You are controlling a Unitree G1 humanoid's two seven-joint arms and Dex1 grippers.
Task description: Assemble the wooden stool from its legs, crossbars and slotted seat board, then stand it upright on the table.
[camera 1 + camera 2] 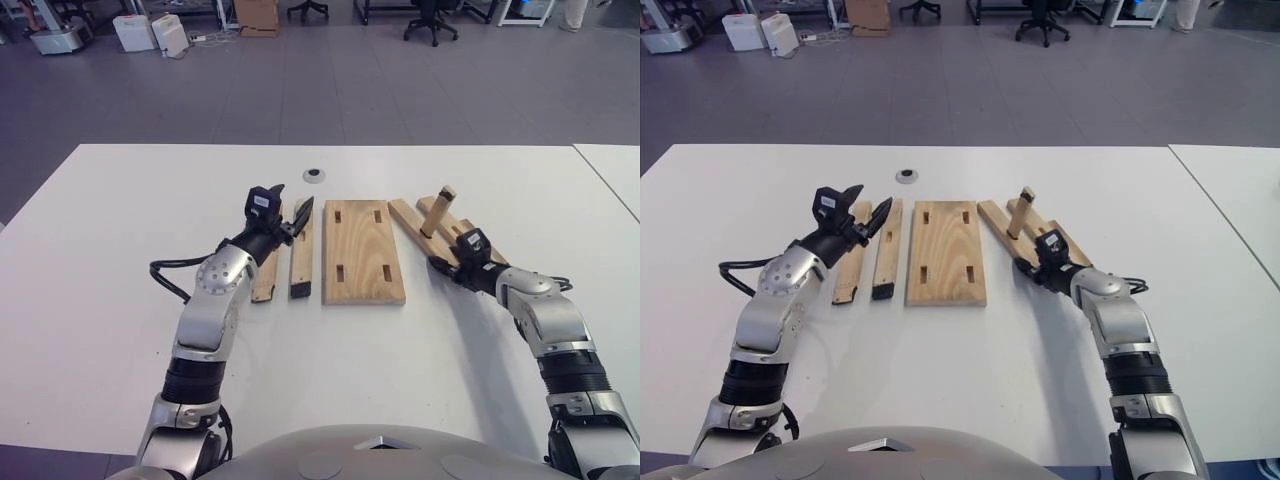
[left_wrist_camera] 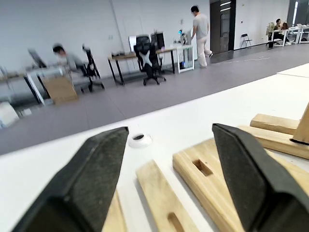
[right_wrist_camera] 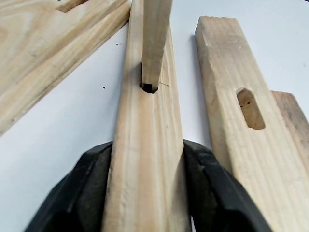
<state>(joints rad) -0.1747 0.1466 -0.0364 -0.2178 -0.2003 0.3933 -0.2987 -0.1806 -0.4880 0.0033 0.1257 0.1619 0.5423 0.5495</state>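
1. Pale wood parts lie flat on a white table. In the middle is the rectangular slotted seat board, its four slots facing up and its long axis running straight away from the robot.
2. Just right of the board lies a long pale wooden leg. Its long axis runs diagonally, with the far end leaning toward the board and the near end toward the robot's right.
3. A short square wooden crossbar stands in that leg's slot, nearly upright, with its free end tipped a little to the right.
4. The black right end effector pinches the near end of the leg, one finger pressed on each side.
5. A second slotted leg lies just beside the gripped one, on the side away from the board and roughly parallel to it.
6. Left of the board lie two wooden bars, side by side, with their long axes pointing away from the robot.
7. The black left end effector hovers over the far ends of those bars, fingers spread wide and holding nothing.
8. A small round black-and-white disc sits near the table's far edge.
9. The task looks to be at an early step: one crossbar is in a leg, and the seat board is untouched.
10. The next move probably calls for lifting the gripped leg, with its crossbar, up to the left end effector. A tilted crossbar could jam.
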